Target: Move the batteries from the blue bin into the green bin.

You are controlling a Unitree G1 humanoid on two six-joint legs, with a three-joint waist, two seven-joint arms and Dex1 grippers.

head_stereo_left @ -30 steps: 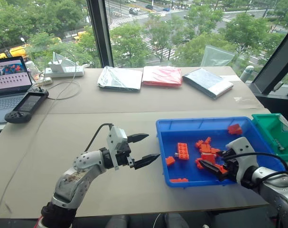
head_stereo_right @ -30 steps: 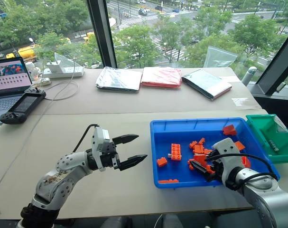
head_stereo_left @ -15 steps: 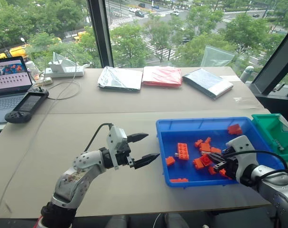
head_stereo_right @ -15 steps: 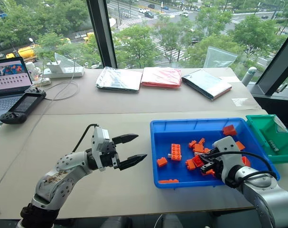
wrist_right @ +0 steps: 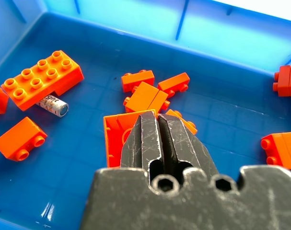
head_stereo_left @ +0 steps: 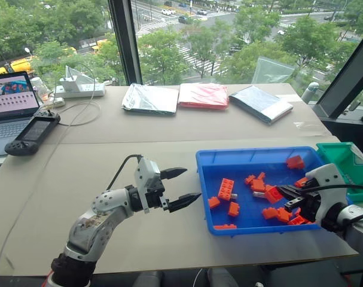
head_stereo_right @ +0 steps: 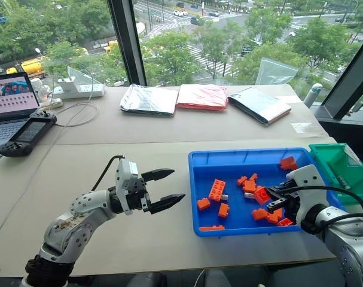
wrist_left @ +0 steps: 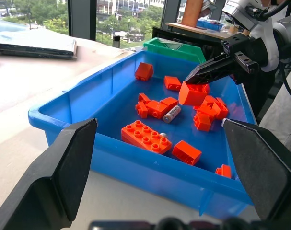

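Over the wide, shallow blue plastic bin [head_stereo_left: 205, 197], the right gripper [wrist_right: 158, 125] has its two black fingers pressed together, with a hollow orange toy brick [wrist_left: 192, 93] caught at their tips; whether the brick is truly pinched or only hooked on cannot be told. That looks like a mis-grab, since the task asks for batteries, not bricks. One small silver cylindrical battery [wrist_left: 171, 113] lies on the bin floor among the scattered orange bricks (a second end seems to peek from under the long eight-stud orange brick [wrist_right: 42, 78], though that may be the same cell seen from the other side). The smaller green plastic bin [head_stereo_right: 331, 160] sits just beside the blue one at its right end, close enough for short transfers, and a small dark object rests inside it, too small to identify. The left gripper [head_stereo_left: 180, 186] hovers over the bare grey tabletop [head_stereo_left: 109, 149] beside the blue bin with its fingers spread wide and pointed toward the bin, probably parked clear so the right arm can work.
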